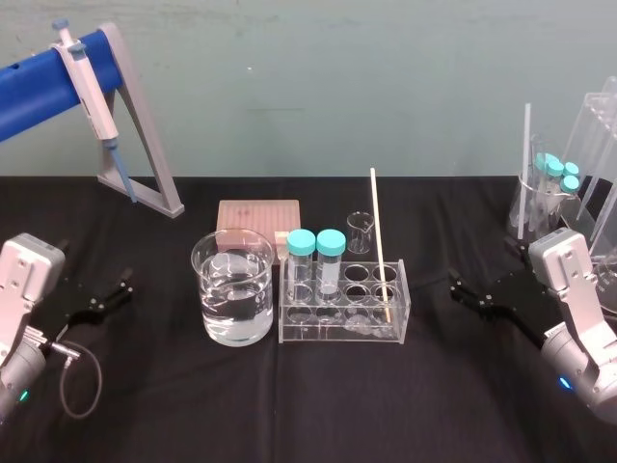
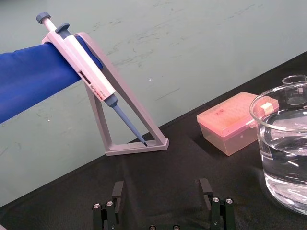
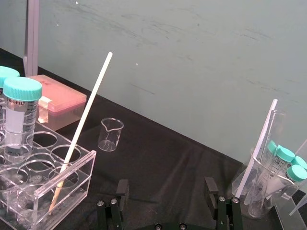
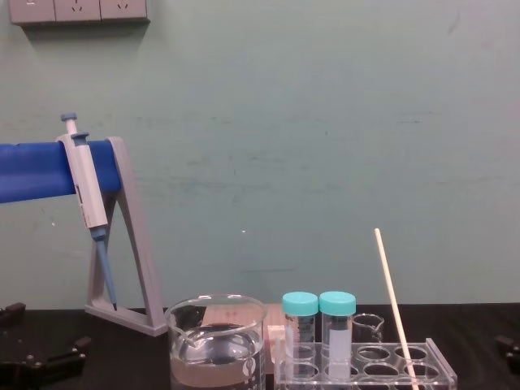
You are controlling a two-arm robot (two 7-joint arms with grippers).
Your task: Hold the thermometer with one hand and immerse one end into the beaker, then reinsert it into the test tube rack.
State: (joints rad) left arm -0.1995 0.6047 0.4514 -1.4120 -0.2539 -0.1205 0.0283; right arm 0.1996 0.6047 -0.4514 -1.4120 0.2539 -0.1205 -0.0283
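Observation:
The thermometer [image 1: 382,247], a thin cream-white rod, stands tilted in a right-hand hole of the clear test tube rack [image 1: 398,307], which also bears two teal-capped tubes [image 1: 316,258]. The rod [image 3: 82,128] rises from the rack [image 3: 70,176] in the right wrist view too. The wide glass beaker [image 1: 233,289] with liquid stands just left of the rack. My right gripper [image 1: 456,289] hovers open and empty to the right of the rack, its fingers [image 3: 122,190] wide apart. At the table's left, my left gripper [image 1: 123,287] is open and empty, with its fingers [image 2: 117,190] facing the beaker [image 2: 285,143].
A grey stand [image 1: 145,164] with a blue roll and a pipette [image 1: 92,92] stands at the back left. Behind the beaker sits a pink tip box [image 1: 258,219], and a small clear beaker [image 1: 360,231] stands behind the rack. A flask with capped tubes [image 1: 548,198] stands far right.

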